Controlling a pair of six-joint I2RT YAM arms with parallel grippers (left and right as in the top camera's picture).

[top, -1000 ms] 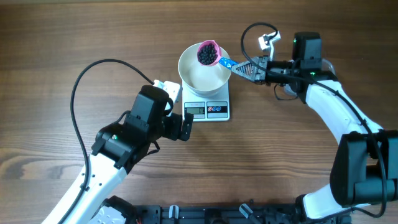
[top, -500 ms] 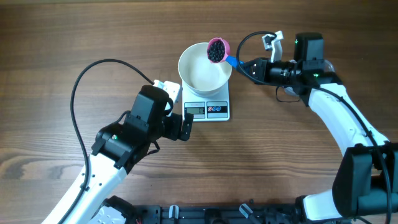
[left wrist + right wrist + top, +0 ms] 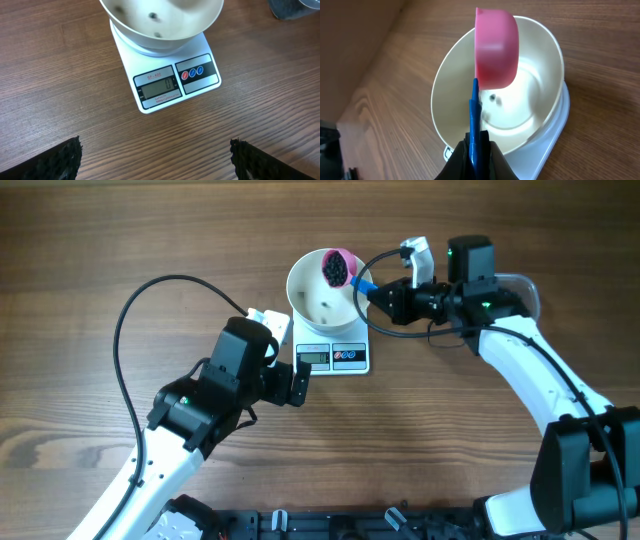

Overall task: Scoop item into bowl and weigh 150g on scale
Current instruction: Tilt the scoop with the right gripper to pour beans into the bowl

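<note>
The white bowl (image 3: 305,300) stands on the small white scale (image 3: 350,358), whose display (image 3: 159,89) shows 0. My right gripper (image 3: 377,292) is shut on the blue handle (image 3: 475,112) of a pink scoop (image 3: 495,50). The scoop hangs tipped on its side over the bowl's far right rim. Black beads, the item (image 3: 334,269), fill the scoop. A few loose beads (image 3: 154,16) lie in the bowl (image 3: 190,25). My left gripper (image 3: 155,145) hovers open above bare table in front of the scale, nothing between its fingers.
A black cable (image 3: 128,310) loops from the left arm across the table's left side. Another cable (image 3: 385,242) arcs above the right wrist. A black frame (image 3: 300,525) runs along the near edge. The right arm (image 3: 540,380) spans the right side.
The right gripper has rolled, tipping the scoop from level onto its side. A few beads now lie in the bowl. The left arm has not moved.
</note>
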